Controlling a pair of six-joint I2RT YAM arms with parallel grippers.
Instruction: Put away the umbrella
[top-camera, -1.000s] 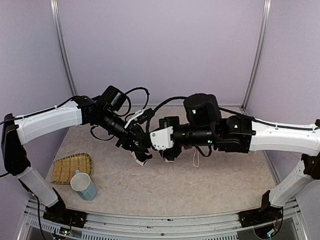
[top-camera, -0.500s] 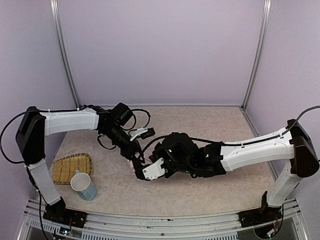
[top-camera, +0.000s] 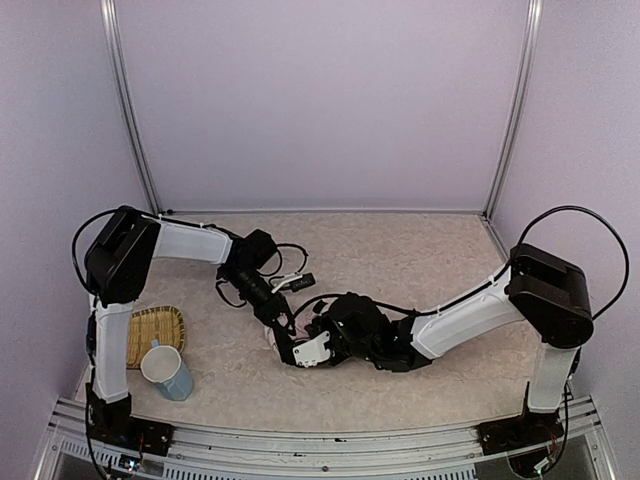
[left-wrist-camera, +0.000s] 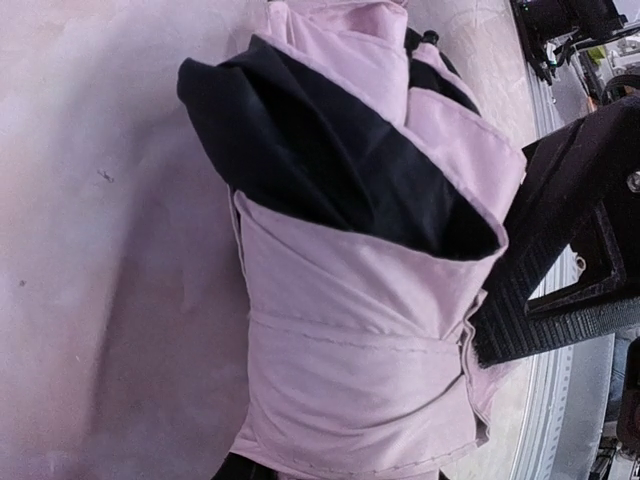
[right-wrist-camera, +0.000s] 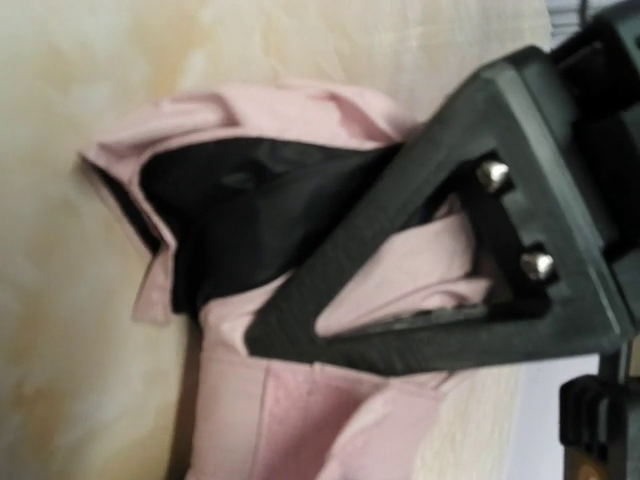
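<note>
The umbrella (top-camera: 273, 339) is folded into a pale pink bundle with black lining showing at its open end, and it lies low on the table at centre. It fills the left wrist view (left-wrist-camera: 350, 330) and shows in the right wrist view (right-wrist-camera: 250, 400). My left gripper (top-camera: 283, 322) is shut on its wrapped end, with its own fingers almost hidden under the fabric. My right gripper (top-camera: 298, 346) meets it from the right and grips the same bundle. One right finger (left-wrist-camera: 560, 260) presses the fabric's edge. A left finger (right-wrist-camera: 420, 250) crosses the right wrist view.
A woven bamboo tray (top-camera: 140, 335) lies at the front left, with a pale blue mug (top-camera: 168, 372) standing at its near corner. Purple walls with metal posts enclose the back and sides. The metal rail (top-camera: 320, 440) runs along the table's front edge.
Both arms have come down from mid-air to the table top with the umbrella between them, ending lower and nearer the front. Both arms now stretch out low.
</note>
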